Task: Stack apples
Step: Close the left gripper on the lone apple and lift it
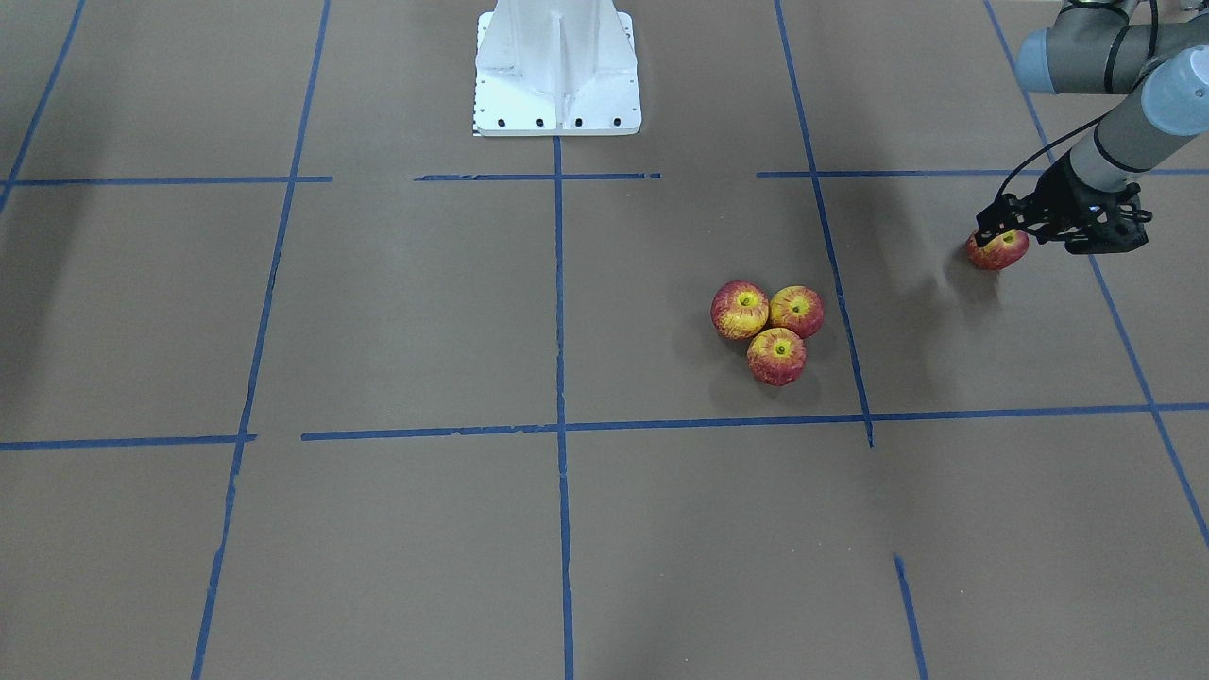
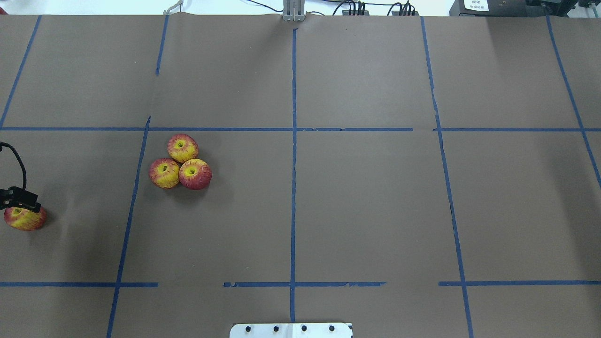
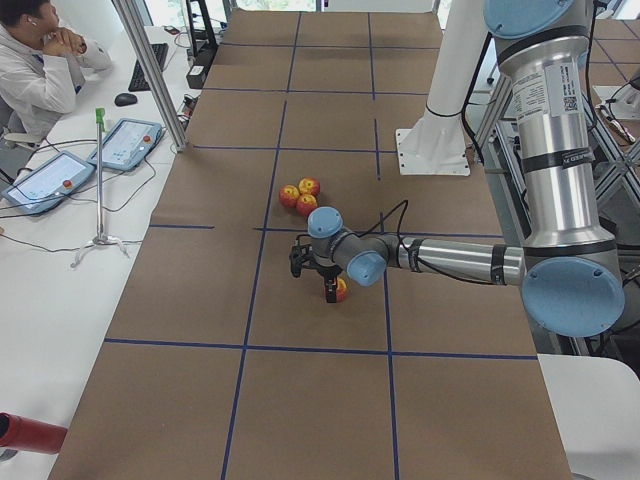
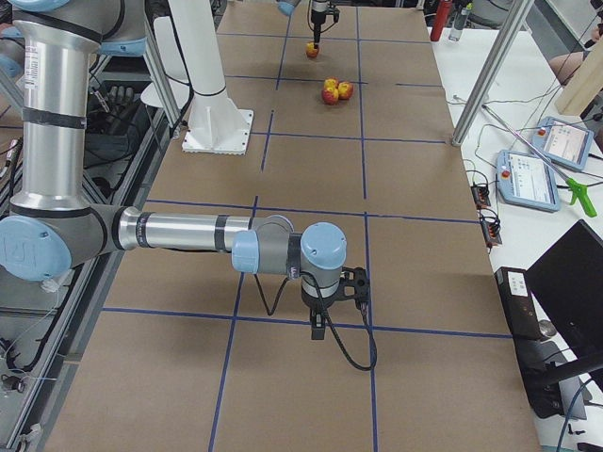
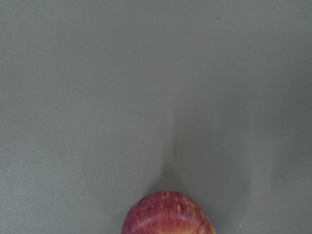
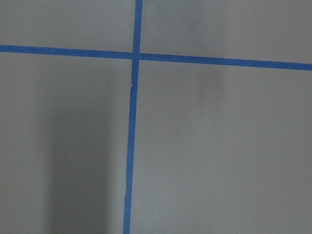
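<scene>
The desk (image 2: 366,197) is covered in brown paper marked into squares by blue tape lines (image 2: 293,188), and the robot's white base plate (image 1: 557,85) stands on it. Three apples (image 2: 182,149) sit touching in a tight cluster out from the base plate, toward the robot's left. A fourth apple (image 2: 25,219) lies farther off on that same side, and whether it rests on the paper cannot be told.

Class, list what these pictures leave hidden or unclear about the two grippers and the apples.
Left gripper: in the front view its own body covers the top of the lone apple, and the overhead view's left edge cuts it off. Whether it grips the fruit is unclear.
Left wrist view: the bottom edge cuts off the lone apple, and no fingers show.
Right gripper: seen only in the right side view, but it is open.
</scene>
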Motion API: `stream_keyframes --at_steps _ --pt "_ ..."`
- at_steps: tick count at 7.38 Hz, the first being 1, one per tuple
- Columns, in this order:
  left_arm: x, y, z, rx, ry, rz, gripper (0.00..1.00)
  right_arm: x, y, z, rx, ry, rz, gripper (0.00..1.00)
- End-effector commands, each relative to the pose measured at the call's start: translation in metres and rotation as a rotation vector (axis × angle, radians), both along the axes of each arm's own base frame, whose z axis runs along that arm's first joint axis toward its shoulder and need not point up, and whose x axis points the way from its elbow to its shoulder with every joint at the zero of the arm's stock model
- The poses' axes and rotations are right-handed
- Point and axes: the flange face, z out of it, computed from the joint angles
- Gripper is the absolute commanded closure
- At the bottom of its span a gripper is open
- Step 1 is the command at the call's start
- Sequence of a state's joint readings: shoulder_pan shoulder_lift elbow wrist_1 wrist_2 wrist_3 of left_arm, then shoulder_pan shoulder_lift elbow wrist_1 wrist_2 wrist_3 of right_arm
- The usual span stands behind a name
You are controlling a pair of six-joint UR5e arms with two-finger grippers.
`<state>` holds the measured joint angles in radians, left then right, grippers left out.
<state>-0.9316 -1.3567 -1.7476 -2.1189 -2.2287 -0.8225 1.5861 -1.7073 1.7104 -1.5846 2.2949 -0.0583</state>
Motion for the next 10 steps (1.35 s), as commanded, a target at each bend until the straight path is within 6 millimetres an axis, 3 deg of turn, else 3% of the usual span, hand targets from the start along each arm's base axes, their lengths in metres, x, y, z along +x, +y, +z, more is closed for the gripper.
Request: stream_keyframes --at_steps 1,5,6,7,8,10 --pt "0.005 0.003 0.007 0.008 0.006 0.013 0.00 0.000 0.000 0.000 0.000 0.000 0.000 0.00" --pt "0.019 0.006 0.020 -0.006 -0.002 0.047 0.01 0.000 0.000 0.000 0.000 0.000 0.000 0.00" --pt "0.024 0.009 0.021 -0.009 -0.002 0.061 0.18 0.000 0.000 0.000 0.000 0.000 0.000 0.00" --pt "0.025 0.009 0.015 0.003 0.020 0.065 0.70 0.000 0.000 0.000 0.000 0.000 0.000 0.00" --pt "0.024 0.009 -0.001 0.014 0.049 0.069 1.00 0.000 0.000 0.000 0.000 0.000 0.000 0.00" --pt "0.027 0.012 -0.095 0.007 0.212 0.071 1.00 0.000 0.000 0.000 0.000 0.000 0.000 0.00"
